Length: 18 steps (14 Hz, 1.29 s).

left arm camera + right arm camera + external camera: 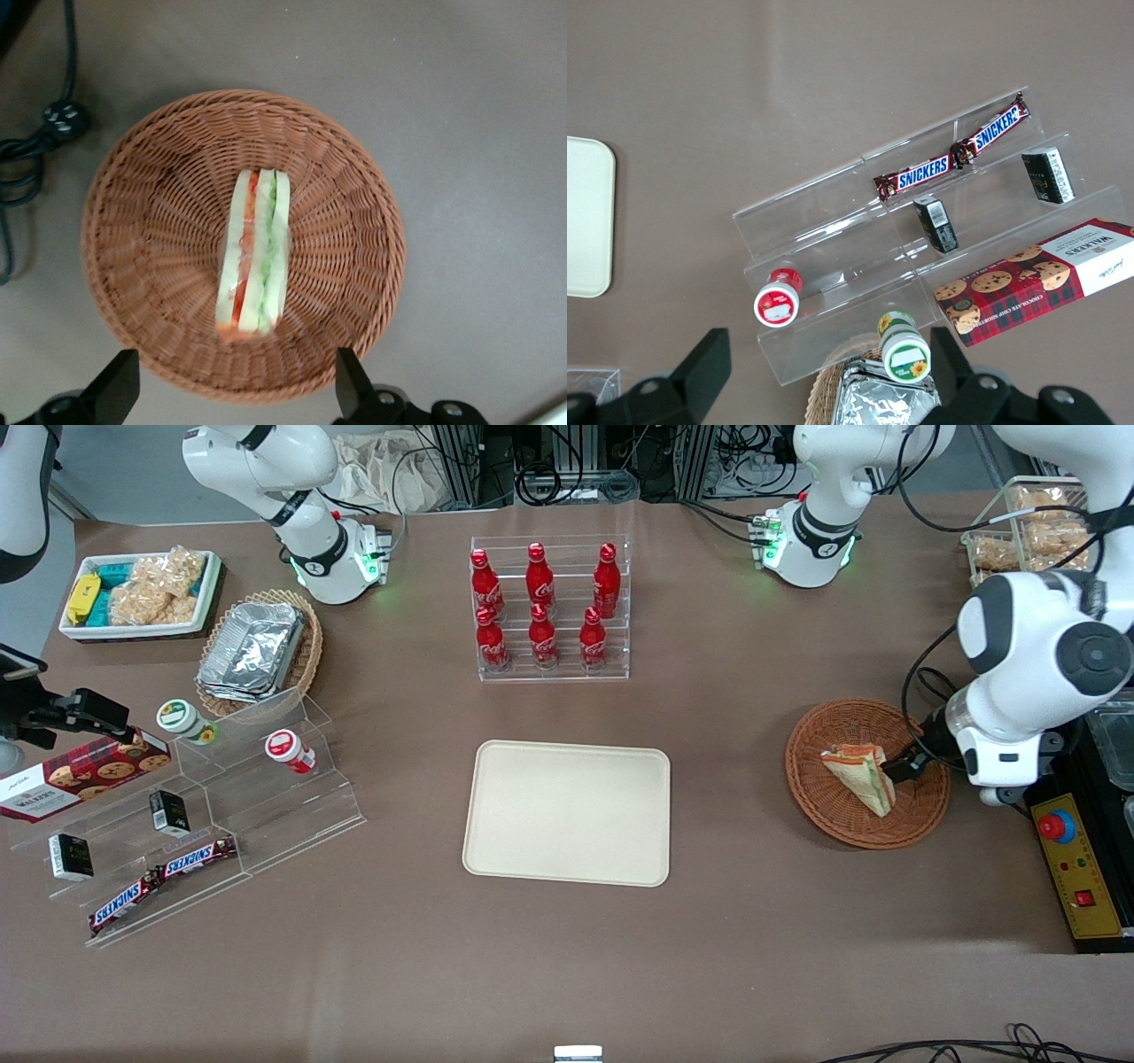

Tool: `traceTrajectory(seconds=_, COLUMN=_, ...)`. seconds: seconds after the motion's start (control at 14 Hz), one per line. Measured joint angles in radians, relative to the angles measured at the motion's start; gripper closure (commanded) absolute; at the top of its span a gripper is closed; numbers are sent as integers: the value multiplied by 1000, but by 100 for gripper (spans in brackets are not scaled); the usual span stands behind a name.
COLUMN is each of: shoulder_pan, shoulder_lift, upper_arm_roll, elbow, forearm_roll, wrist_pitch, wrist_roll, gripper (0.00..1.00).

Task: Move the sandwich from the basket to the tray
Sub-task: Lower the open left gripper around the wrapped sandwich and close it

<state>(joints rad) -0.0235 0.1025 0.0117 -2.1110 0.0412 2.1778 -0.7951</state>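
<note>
Sandwich [255, 257]: 1 wedge in basket [133, 190], long axis crossing the jaw line.
Gripper [232, 390]: above, fingers spread, empty.
Tray [567, 812]: frame centre, bare.

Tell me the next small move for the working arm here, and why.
Probably lower straight down. The gripper hangs open above the basket, its fingers apart and touching nothing, while the sandwich lies in the basket, roughly between them. The tray holds nothing, so the grasp comes first.
</note>
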Motion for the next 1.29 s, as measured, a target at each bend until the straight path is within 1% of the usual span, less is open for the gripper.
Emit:
traceTrajectory(seconds=0.21, shoulder_pan=0, shoulder_lift=0, upper_arm_roll=0, elbow=-76, forearm_roll=-1, wrist_pitch=100, wrist_roll=-7, gripper=1)
traceTrajectory(seconds=0.86, shoulder_pan=0, shoulder_lift=21, upper_arm_roll=5, elbow=-146, forearm_roll=-4, wrist_pitch=235, wrist_roll=-24, gripper=1)
traceTrajectory(seconds=1.29, shoulder_pan=0, shoulder_lift=52, upper_arm_roll=15, elbow=-226, forearm_roll=-5, wrist_pitch=396, wrist_roll=-25, gripper=1)
